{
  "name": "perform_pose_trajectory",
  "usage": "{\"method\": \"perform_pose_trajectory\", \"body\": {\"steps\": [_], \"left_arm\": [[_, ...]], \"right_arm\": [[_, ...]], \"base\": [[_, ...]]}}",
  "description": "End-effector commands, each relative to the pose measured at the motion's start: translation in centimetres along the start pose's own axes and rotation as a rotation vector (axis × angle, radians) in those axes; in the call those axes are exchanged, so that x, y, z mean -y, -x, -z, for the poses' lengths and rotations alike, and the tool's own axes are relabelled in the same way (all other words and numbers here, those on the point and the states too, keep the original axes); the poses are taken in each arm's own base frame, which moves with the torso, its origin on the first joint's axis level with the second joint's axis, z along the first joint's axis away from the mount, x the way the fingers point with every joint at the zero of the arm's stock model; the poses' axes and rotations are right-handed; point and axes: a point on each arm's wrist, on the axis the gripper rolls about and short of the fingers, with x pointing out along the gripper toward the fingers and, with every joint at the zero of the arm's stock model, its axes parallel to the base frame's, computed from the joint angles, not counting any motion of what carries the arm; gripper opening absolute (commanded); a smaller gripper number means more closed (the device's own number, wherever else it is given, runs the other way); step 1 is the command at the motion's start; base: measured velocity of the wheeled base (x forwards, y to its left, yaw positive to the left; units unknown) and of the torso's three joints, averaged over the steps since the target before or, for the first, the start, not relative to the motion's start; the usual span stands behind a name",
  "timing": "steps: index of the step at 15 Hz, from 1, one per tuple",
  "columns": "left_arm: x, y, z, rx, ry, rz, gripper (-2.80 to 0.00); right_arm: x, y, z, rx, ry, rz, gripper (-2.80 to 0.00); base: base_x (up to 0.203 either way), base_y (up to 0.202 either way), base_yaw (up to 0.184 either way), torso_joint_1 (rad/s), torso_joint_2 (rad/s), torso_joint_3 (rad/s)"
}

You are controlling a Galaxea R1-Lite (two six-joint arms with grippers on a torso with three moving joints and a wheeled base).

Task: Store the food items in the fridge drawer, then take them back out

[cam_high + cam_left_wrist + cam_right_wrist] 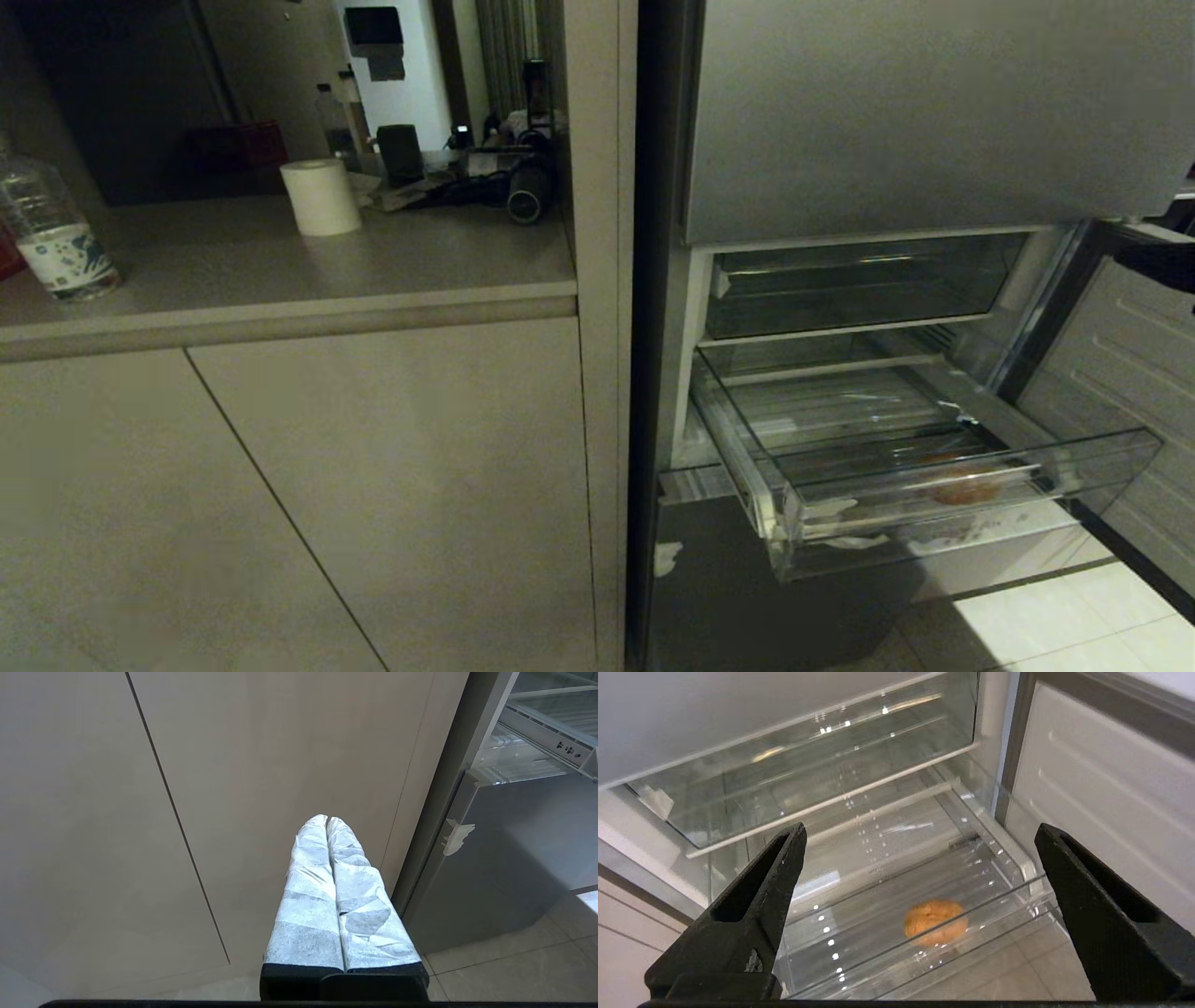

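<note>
One orange-brown food item (935, 922) is being kept in the fridge drawer (943, 509); the right gripper (920, 835) is being held spread above, the left gripper (327, 820) pressed together

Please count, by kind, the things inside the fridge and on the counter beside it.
Orange-brown food piece, in the fridge drawer: 1
Clear tray above: 1
Water bottle on counter: 1
Paper roll on counter: 1
Total: 4, plus unclear clutter behind the roll.

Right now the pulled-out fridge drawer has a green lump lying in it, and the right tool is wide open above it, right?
Not quite. The piece lying in the fridge drawer is an orange-brown piece, not a green lump; the right wrist view shows it near the front. The rest holds: the drawer is pulled out, and the right tool is wide open above it.
</note>
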Motion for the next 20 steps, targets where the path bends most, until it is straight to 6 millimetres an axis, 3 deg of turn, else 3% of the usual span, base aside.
{"method": "perform_pose_trajectory", "body": {"steps": [1, 5, 8, 13, 20], "left_arm": [[0.0, 0.0, 0.0, -0.001, 0.000, 0.000, -2.80], [0.0, 0.0, 0.0, -0.001, 0.000, 0.000, -2.80], [0.0, 0.0, 0.0, -0.001, 0.000, 0.000, -2.80], [0.0, 0.0, 0.0, -0.001, 0.000, 0.000, -2.80], [0.0, 0.0, 0.0, -0.001, 0.000, 0.000, -2.80]], "right_arm": [[0.0, 0.0, 0.3, -0.009, 0.001, -0.002, 0.00], [0.9, 1.0, 0.3, 0.009, 0.003, 0.034, 0.00], [1.2, 1.8, 1.7, -0.024, 0.065, 0.027, 0.00], [2.1, 1.3, 2.9, -0.070, 0.036, 0.059, 0.00], [2.3, 1.9, 3.0, -0.060, 0.041, 0.066, 0.00]], "base": [[0.000, 0.000, 0.000, 0.000, 0.00, 0.000], [0.000, 0.000, 0.000, 0.000, 0.00, 0.000], [0.000, 0.000, 0.000, 0.000, 0.00, 0.000], [0.000, 0.000, 0.000, 0.000, 0.00, 0.000], [0.000, 0.000, 0.000, 0.000, 0.00, 0.000]]}}
